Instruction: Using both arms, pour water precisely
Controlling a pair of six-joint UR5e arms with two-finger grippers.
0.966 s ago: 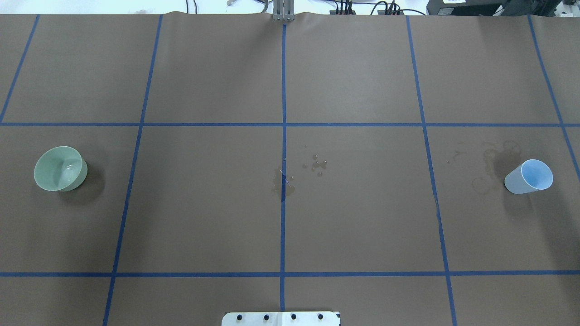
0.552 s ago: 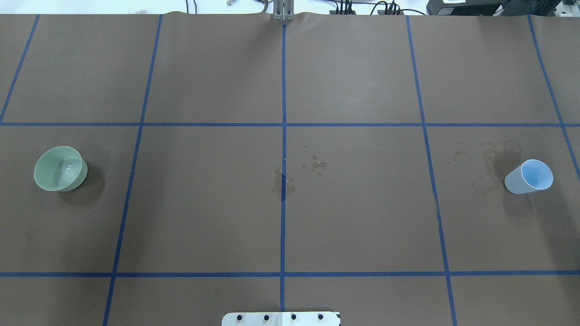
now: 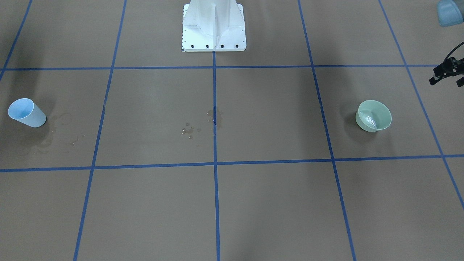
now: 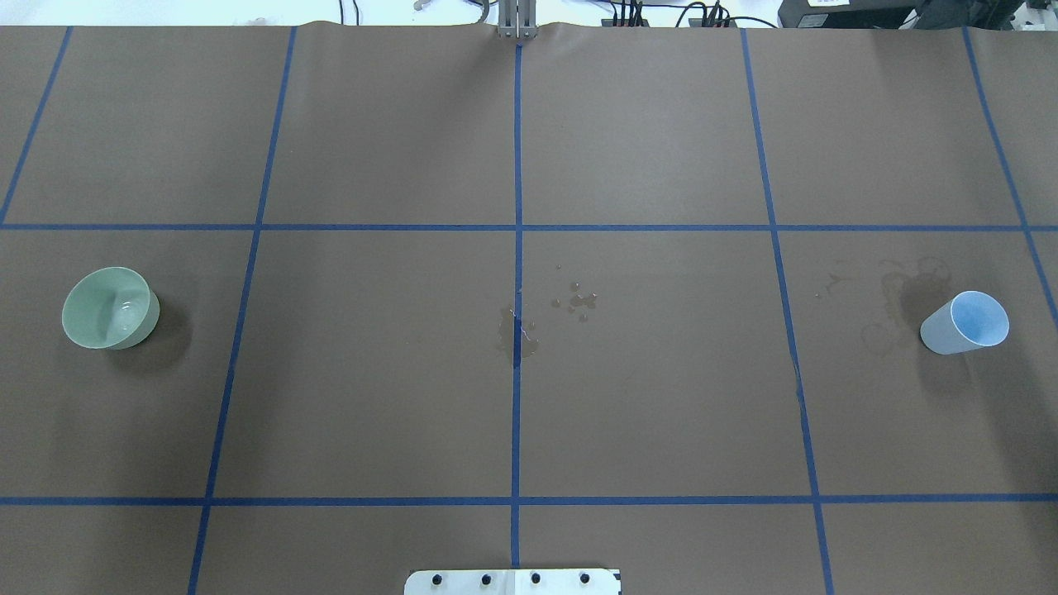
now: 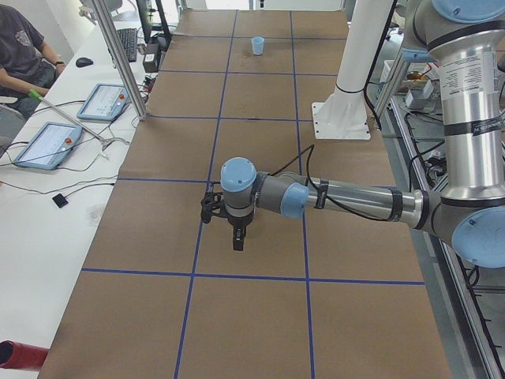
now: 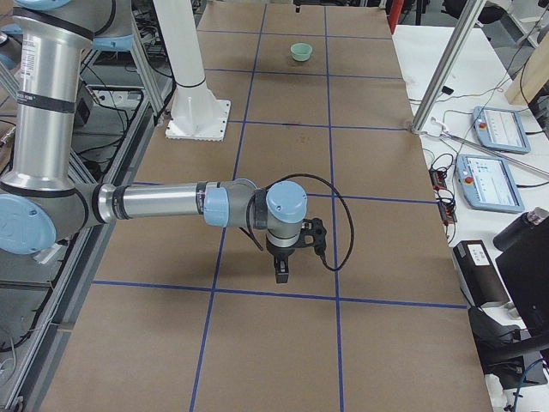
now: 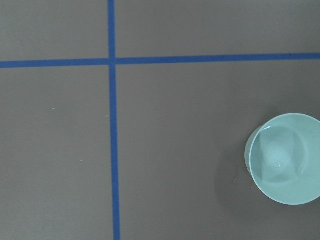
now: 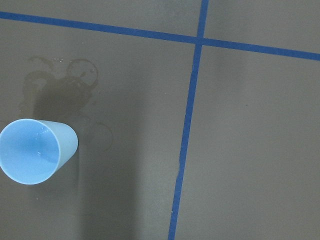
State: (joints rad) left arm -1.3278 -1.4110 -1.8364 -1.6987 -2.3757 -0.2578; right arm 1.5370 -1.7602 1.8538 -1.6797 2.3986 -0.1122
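Note:
A pale green bowl point(image 4: 110, 307) stands on the table's left, with water point(image 4: 128, 312) glinting in its bottom; it also shows in the front view point(image 3: 374, 116) and in the left wrist view point(image 7: 283, 165). A light blue cup point(image 4: 967, 322) stands upright on the right, also seen in the right wrist view point(image 8: 36, 150). My left gripper point(image 5: 237, 233) hangs above the table close to the bowl; only a black edge of it point(image 3: 446, 71) shows in the front view. My right gripper point(image 6: 281, 268) hangs near the cup. Both are wide open.
Spilled drops point(image 4: 581, 302) and a wet patch point(image 4: 517, 332) lie at the table's centre on the blue tape line. Dried ring stains point(image 4: 897, 306) mark the paper beside the cup. The white pedestal point(image 3: 214, 27) stands at the robot's edge. An operator and tablets point(image 5: 47, 142) are at a side desk.

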